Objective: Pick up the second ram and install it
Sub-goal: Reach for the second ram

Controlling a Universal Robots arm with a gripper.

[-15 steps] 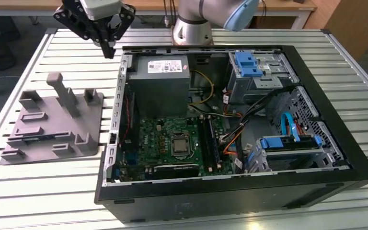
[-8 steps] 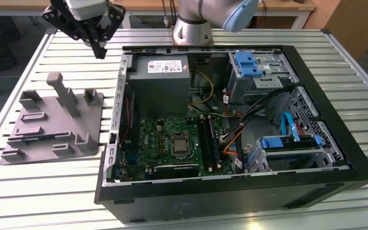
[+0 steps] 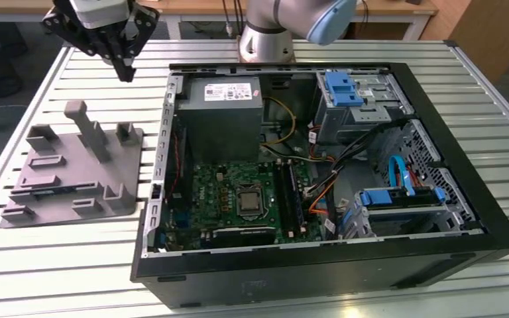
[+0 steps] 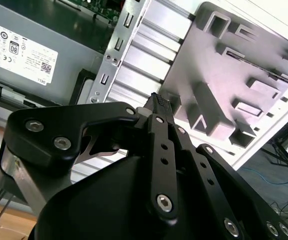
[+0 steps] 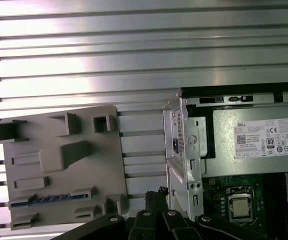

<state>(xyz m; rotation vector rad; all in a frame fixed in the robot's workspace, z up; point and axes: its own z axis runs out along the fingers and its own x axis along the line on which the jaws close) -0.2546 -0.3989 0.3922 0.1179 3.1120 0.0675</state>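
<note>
One gripper (image 3: 127,71) hangs above the slatted table (image 3: 60,265) in the exterior view, its fingers pinched together on nothing, beside one open computer case (image 3: 325,265). One second ram (image 3: 47,193) lies slotted in one grey block (image 3: 117,172). In the second wrist view, the closed gripper (image 4: 159,102) points toward the block (image 4: 219,65). In the first wrist view, the second ram (image 5: 46,199) sits in the block (image 5: 58,170), apart from the gripper (image 5: 156,194).
</note>
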